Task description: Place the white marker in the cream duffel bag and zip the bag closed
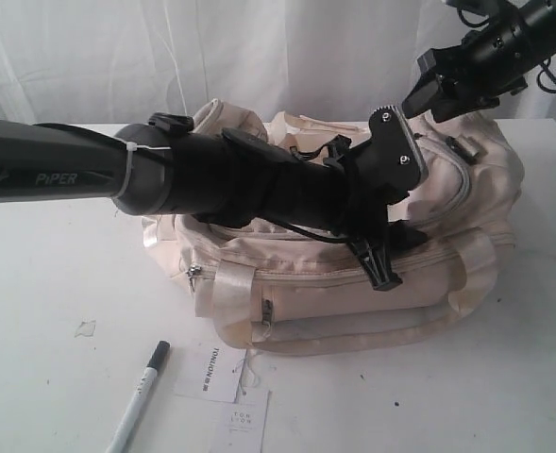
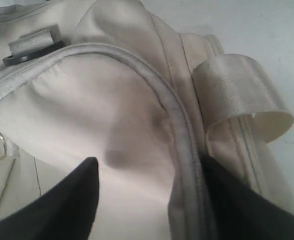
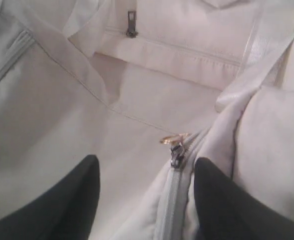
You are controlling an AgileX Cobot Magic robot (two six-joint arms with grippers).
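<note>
Closest to the lens in the exterior view, the left arm (image 1: 70, 170) reaches across from the left and over the cream duffel bag (image 1: 353, 302), which sits on the white table (image 1: 51, 311). Its left claw (image 2: 147, 162) is spread wide over the bag's top, gripping nothing; a grey zipper seam (image 2: 179, 115) curves between the black fingers (image 2: 82, 200), close to one of them, beside a looped shiny strap (image 2: 246, 85). Coming in from the upper right, the right claw (image 3: 146, 162) also hangs wide apart and empty above the fabric, with a zipper pull (image 3: 176, 150) between its fingers, untouched. Out on the table in front of the bag lies the white marker (image 1: 141, 398), black cap toward the bag, just beside two paper tags (image 1: 223, 401).
</note>
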